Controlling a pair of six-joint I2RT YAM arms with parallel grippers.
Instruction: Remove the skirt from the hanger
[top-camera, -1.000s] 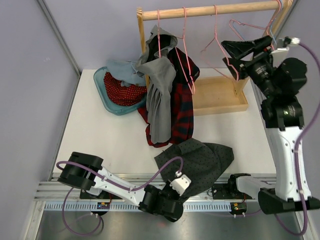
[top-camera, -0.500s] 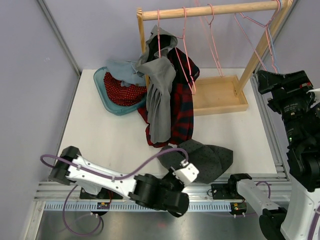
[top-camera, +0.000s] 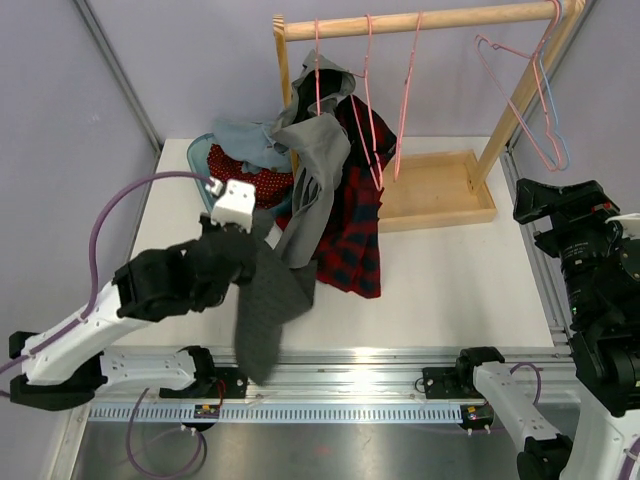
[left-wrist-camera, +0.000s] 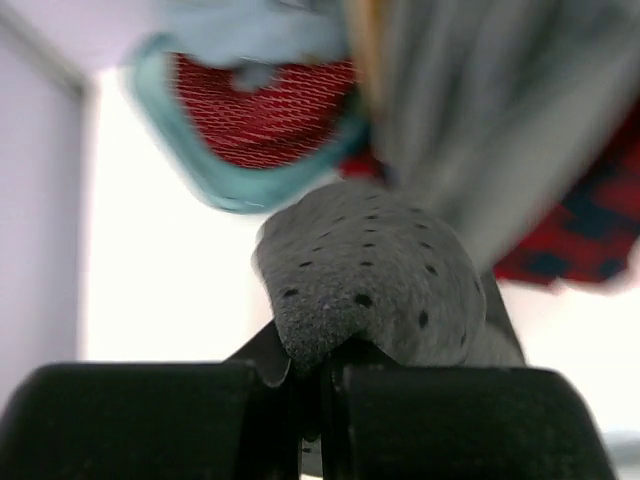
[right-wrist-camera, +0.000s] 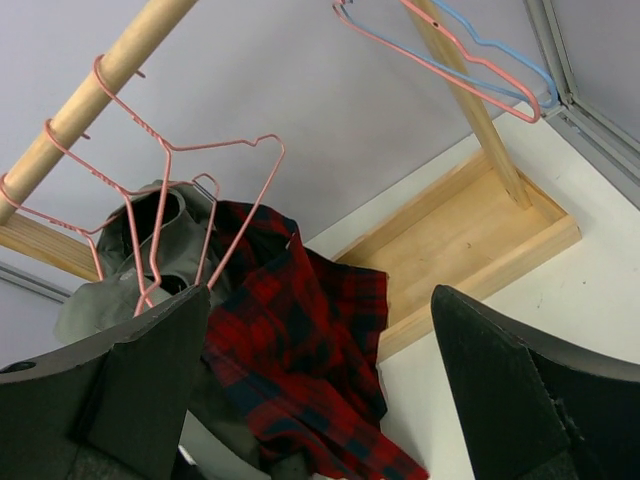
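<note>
The tartan skirt (top-camera: 352, 230) hangs on a pink wire hanger (top-camera: 369, 60) from the wooden rail, its hem on the table. It also shows in the right wrist view (right-wrist-camera: 300, 350) with its hanger (right-wrist-camera: 245, 220), and blurred in the left wrist view (left-wrist-camera: 590, 230). My left gripper (top-camera: 243, 252) is shut on the dark grey dotted garment (top-camera: 262, 315) and holds it above the table, left of the skirt. The pinched fold shows in the left wrist view (left-wrist-camera: 365, 270) between the left gripper's (left-wrist-camera: 310, 365) jaws. My right gripper (top-camera: 556, 203) is open and empty at the right edge, facing the skirt (right-wrist-camera: 322, 300).
A teal basin (top-camera: 200, 180) with a red dotted garment sits at the back left. A light grey garment (top-camera: 322, 165) hangs beside the skirt. The wooden rack's base tray (top-camera: 440, 192) is at the back. An empty pink hanger (top-camera: 405, 100) and pink and light blue hangers (top-camera: 545, 140) hang right.
My left arm swung from the near edge up and left, lifting the dark grey dotted garment off the table. My right arm drew back from the rail to the right edge. The hangers swing.
</note>
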